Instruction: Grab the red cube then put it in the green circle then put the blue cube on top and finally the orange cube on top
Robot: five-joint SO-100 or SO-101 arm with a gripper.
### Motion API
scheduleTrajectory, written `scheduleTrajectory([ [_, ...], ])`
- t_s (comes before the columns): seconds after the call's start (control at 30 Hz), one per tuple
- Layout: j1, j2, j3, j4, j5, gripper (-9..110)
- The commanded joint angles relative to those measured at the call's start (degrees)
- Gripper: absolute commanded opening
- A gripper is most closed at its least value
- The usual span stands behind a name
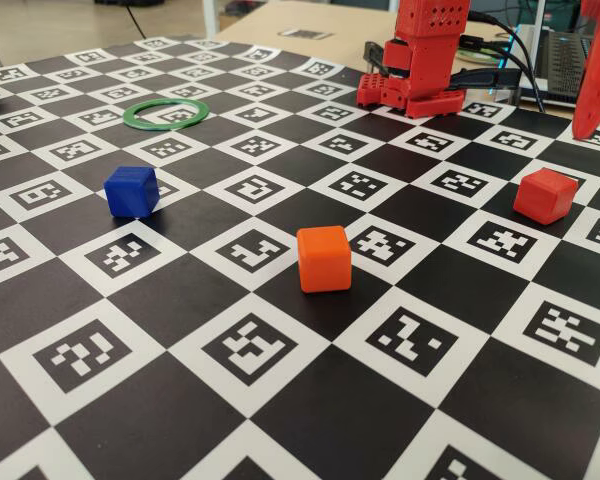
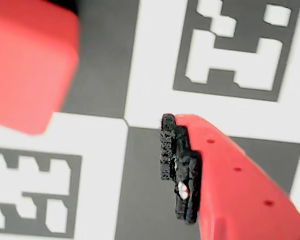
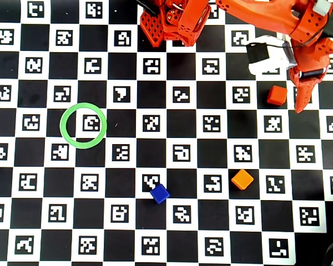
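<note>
The red cube (image 1: pixel 545 195) (image 3: pixel 276 95) sits on the checkered board at the right. It fills the wrist view's upper left corner (image 2: pixel 25 60). My gripper (image 3: pixel 291 100) hovers just right of it, open and empty. One red finger (image 1: pixel 592 95) hangs beside the cube, and its black pad (image 2: pixel 180 170) shows in the wrist view; the other jaw is out of that view. The green circle (image 1: pixel 166 114) (image 3: pixel 84 126) lies empty at the far left. Both the blue cube (image 1: pixel 132 191) (image 3: pixel 160 193) and the orange cube (image 1: pixel 324 259) (image 3: pixel 242 179) stand apart near the front.
The arm's red base (image 1: pixel 420 70) (image 3: pixel 172 22) stands at the board's back edge. Cables and a laptop (image 1: pixel 570 50) lie behind it at the right. The marker board (image 3: pixel 39 221) covers most of the table area in view.
</note>
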Motion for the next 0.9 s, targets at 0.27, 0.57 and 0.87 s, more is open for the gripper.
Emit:
scheduleTrajectory([
  [0.27, 0.09, 1.23, 5.19, -11.16, 2.37, 56],
  [0.57, 1.41, 0.44, 10.63, -16.70, 1.67, 56],
  [0.87, 2.11, -1.05, 11.34, -19.16, 2.72, 56],
])
